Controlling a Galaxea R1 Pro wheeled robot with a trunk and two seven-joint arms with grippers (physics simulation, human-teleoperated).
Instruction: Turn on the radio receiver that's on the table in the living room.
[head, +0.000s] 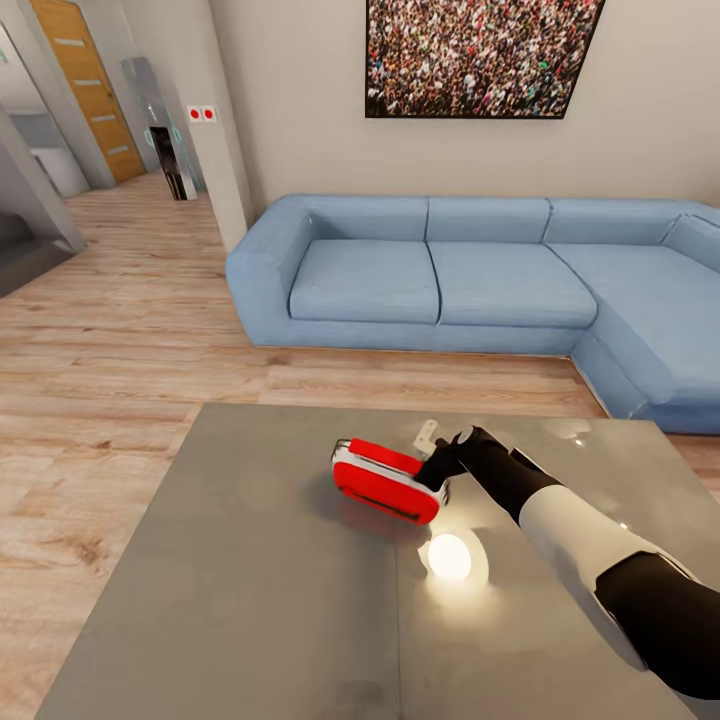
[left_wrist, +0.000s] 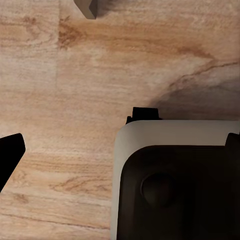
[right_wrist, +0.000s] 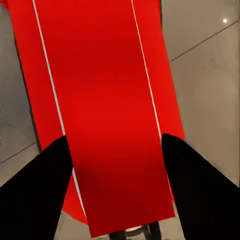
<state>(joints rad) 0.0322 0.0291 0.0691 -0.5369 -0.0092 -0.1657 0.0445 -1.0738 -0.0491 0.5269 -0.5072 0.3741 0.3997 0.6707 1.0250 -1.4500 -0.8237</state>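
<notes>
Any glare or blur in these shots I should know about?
Head view: a bright lamp reflection glares off the glossy table just in front of the radio, and edges look soft. Right wrist view: radio sharp, the dark fingers featureless. Left wrist view: floor with a dark shadow on the right.

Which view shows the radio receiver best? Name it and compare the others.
The head view: the whole radio receiver lies on the table with the right gripper at its end, sofa behind. The right wrist view has a close red surface between the fingers, outline cropped. The left wrist view looks at wood floor.
</notes>
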